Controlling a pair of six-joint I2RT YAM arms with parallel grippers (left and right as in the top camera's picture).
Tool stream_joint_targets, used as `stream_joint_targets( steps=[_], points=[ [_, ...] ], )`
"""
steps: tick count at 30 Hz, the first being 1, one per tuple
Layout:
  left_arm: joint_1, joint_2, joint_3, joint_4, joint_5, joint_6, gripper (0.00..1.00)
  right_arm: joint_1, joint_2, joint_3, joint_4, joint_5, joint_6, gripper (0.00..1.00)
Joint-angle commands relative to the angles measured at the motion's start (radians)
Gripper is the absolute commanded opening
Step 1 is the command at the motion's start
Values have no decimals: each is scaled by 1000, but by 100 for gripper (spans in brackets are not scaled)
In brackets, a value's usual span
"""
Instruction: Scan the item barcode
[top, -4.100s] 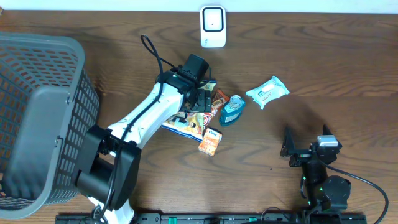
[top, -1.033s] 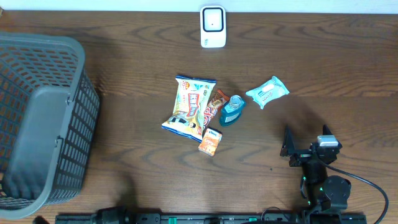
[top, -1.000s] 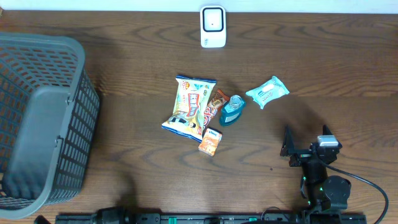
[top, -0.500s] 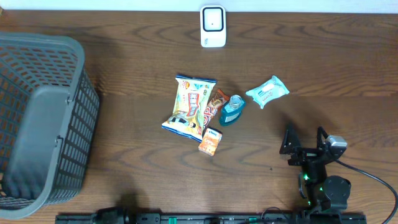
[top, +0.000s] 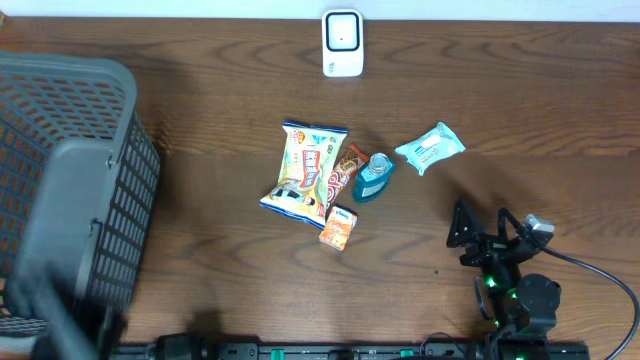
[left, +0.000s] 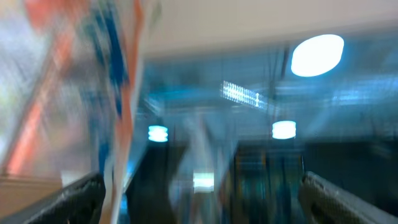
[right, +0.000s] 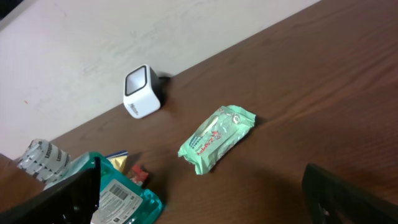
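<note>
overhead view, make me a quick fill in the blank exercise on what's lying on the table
The basket on the left of the table is ____ in colour.
The small ____ box lies beside the snack bag.
The gripper closest to the pale green packet is the ____ one, and its jaws are open.
Missing words: grey; orange; right.
</note>
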Motion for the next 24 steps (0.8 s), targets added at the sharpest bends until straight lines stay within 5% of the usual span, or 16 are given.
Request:
stream_joint_targets(
  steps=[1, 19, 24],
  points=[
    [-2, 14, -61, 61, -23, -40, 98, 8, 8, -1, -2, -14, 18, 99],
    [-3, -210, -145, 159, -58, -92, 98, 8, 128, -1, 6, -76, 17, 99],
    [-3, -199, -178, 256, -59, -254, 98, 8, 128, 2, 26, -147, 0, 99]
  ],
)
